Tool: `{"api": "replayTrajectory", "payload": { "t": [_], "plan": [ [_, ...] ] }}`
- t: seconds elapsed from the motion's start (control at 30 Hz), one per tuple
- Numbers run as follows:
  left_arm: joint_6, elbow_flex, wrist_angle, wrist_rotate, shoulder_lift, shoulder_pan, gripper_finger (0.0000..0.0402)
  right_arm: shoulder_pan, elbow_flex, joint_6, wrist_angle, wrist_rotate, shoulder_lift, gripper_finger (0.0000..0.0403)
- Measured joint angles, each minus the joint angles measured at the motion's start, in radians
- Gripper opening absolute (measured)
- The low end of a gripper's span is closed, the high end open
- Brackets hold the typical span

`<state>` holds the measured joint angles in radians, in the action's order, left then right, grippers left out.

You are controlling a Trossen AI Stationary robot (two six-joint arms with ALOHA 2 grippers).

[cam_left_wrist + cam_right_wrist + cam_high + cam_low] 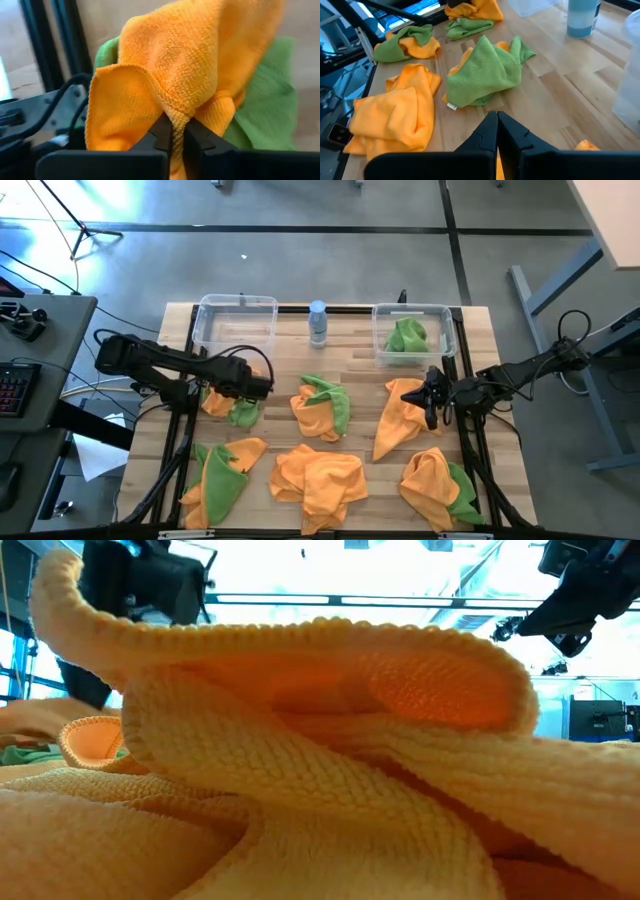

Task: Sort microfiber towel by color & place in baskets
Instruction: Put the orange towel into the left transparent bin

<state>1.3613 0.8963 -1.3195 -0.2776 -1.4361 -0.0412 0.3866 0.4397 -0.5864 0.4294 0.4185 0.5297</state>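
Here, left fingers (178, 142) pinch a waffle-knit orange towel (190, 65).

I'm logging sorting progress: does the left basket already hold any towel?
No, in the high view the left basket is bare inside, while only the right basket holds a green towel.

robotics lab, wood bench (330, 375) on concrete floor (300, 260), cabled arm rig, desk with keyboard (12, 388), tripod legs (85, 235)

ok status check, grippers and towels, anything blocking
Left gripper shut on orange towel, near empty left basket. Right gripper shut over orange towel at right, grip unclear. One green towel in right basket. Bottle between baskets, clear.
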Motion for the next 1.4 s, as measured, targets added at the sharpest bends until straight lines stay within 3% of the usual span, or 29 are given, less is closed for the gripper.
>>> {"api": "replayTrajectory", "payload": {
  "t": [0.17,0.27,0.4,0.57,0.67,0.83,1.17,1.4],
  "plan": [
    [0.051,0.209,-0.252,-0.012,0.011,-0.075,0.0003,0.0,0.0,0.0,0.0,0.001,0.0,0.0],
    [0.041,0.319,-0.229,-0.06,0.068,-0.117,0.0002,0.0,0.0,0.001,0.0,0.003,0.0,0.0],
    [0.068,0.465,-0.251,-0.174,0.144,-0.154,0.0001,0.0,0.0,0.0,-0.001,0.029,0.003,0.0],
    [0.005,0.623,-0.253,-0.393,0.212,-0.186,0.0001,0.0,0.0,-0.019,-0.003,0.046,0.009,0.0],
    [-0.078,0.689,-0.251,-0.495,0.225,-0.171,0.0001,0.0,0.0,-0.028,-0.003,0.046,0.009,0.0],
    [-0.248,0.747,-0.252,-0.577,0.237,-0.03,0.0,0.0,0.0,-0.043,-0.003,0.056,0.009,0.0],
    [-0.662,0.745,-0.18,-0.406,0.206,0.398,0.0,0.0,0.0,-0.096,-0.003,0.159,0.009,0.0],
    [-0.954,0.612,0.007,-0.2,0.167,0.632,0.0,0.0,0.0,-0.163,-0.003,0.208,0.009,0.0]
  ]
}}
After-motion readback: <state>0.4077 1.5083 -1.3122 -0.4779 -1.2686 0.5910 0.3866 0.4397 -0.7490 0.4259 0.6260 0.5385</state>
